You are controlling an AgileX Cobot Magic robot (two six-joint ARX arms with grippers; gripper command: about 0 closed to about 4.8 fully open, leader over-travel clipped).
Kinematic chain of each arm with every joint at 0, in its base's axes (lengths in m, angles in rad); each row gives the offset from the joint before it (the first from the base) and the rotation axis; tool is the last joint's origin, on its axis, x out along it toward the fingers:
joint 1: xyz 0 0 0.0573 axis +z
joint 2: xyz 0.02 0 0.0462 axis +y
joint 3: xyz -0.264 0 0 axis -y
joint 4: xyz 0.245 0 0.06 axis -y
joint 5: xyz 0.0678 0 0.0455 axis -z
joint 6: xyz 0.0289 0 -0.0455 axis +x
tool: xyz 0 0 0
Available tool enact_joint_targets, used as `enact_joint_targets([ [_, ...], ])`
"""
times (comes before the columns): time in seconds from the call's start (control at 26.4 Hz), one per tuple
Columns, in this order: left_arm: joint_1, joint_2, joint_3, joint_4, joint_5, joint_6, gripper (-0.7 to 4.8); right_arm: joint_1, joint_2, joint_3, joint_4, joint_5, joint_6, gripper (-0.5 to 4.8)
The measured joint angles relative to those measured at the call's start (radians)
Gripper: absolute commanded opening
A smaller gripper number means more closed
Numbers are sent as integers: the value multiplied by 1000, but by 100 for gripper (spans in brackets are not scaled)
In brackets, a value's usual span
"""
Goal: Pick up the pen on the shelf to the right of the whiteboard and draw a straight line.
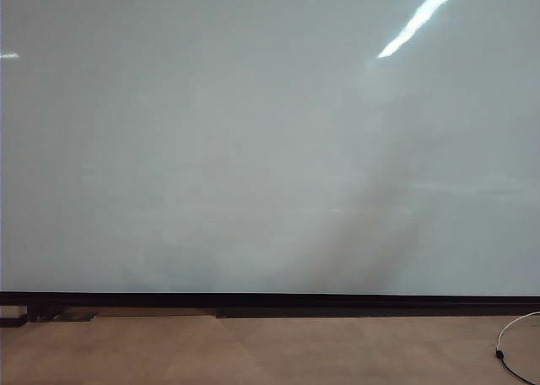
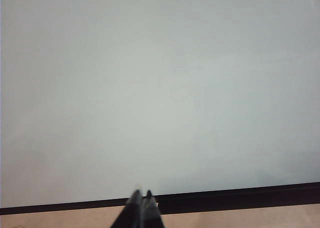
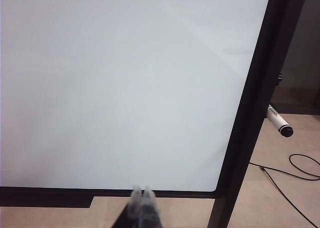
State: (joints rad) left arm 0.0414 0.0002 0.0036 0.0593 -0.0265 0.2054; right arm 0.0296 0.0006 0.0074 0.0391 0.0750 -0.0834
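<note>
A: Where are the two hands?

B: Each shows only in its own wrist view. The left hand (image 2: 142,197) sits low before the whiteboard (image 2: 160,88), fingertips together, closed on nothing, pointing level at the black strip (image 2: 240,195) along the board's bottom edge. The right hand (image 3: 142,192) is posed the same way, closed and empty, facing the board's lower right corner.

A: And in the exterior view?

B: Neither arm appears there, only the whiteboard (image 1: 253,149) above the tabletop (image 1: 253,351).

A: The pen?

B: One pen (image 3: 279,123), pale barrel with a dark end, sticks out just beyond the board's black right frame (image 3: 255,103), well apart from the right hand. What carries it is hidden.

A: Anything else?

B: One black cable (image 3: 295,170) on the tabletop, one white cable (image 1: 515,330) at the exterior view's right edge. The board is unmarked.
</note>
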Motion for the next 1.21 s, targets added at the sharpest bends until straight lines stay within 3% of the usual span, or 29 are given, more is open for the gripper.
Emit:
enact_joint_targets([
  [0.64,0,0,0,0,0,-1,-5,0,0,0,1,-14,17,0],
  [0.87,0,0,0,-7,4,-79,-5,-1,0,0,70,-45,53,0],
  [1.02,0,0,0,-36,28,-91,-5,-77,0,3,135,-47,50,5],
  [1.06,0,0,0,-42,51,-91,-5,-140,0,24,122,-51,68,5],
  [1.21,0,0,0,-43,136,-90,-5,-302,12,86,144,-190,92,13],
])
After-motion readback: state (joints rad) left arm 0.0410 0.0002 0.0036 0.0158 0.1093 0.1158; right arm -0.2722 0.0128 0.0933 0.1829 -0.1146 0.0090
